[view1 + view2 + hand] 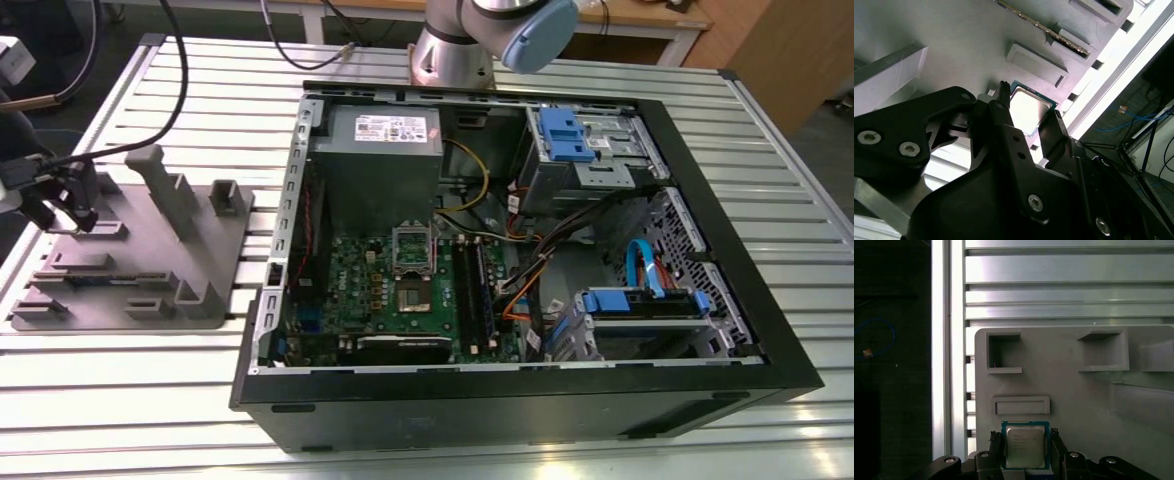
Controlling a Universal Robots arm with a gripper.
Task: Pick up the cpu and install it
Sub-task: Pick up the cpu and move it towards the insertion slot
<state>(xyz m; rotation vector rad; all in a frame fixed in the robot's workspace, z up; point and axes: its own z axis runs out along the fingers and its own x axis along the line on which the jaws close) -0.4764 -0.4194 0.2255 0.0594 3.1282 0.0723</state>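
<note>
The gripper (1025, 440) is low over a grey fixture plate (1069, 395) on a slatted aluminium bench (1069, 295). Its two black fingers (996, 446) press against two opposite edges of the cpu (1025, 447), pinching it between them. The cpu is a small square chip with a pale metal top and a thin green border. It is held level above the plate, directly between the fingertips. Its other two edges are uncovered.

Just beyond the fingertips is a low rectangular raised frame (1020, 405), close to the chip's far edge. Further out are two square open pockets (1004, 352), well apart from the fingers. To one side of the fingers the plate ends, followed by the bench's edge rail (949, 340) and then a dark floor (889, 365).

In the second wrist view the cpu (1029, 107) shows bright between the finger (1004, 120) on one side and its partner on the other.

In the exterior view the gripper (60, 205) is at the end of the plate furthest from an open computer case (534, 400). The plate's tall upright posts (160, 185) stand between the fingers and the case. Inside the case the motherboard (400, 300) lies flat, walled on all sides by the case rim, with cables (534, 270) beside it.
</note>
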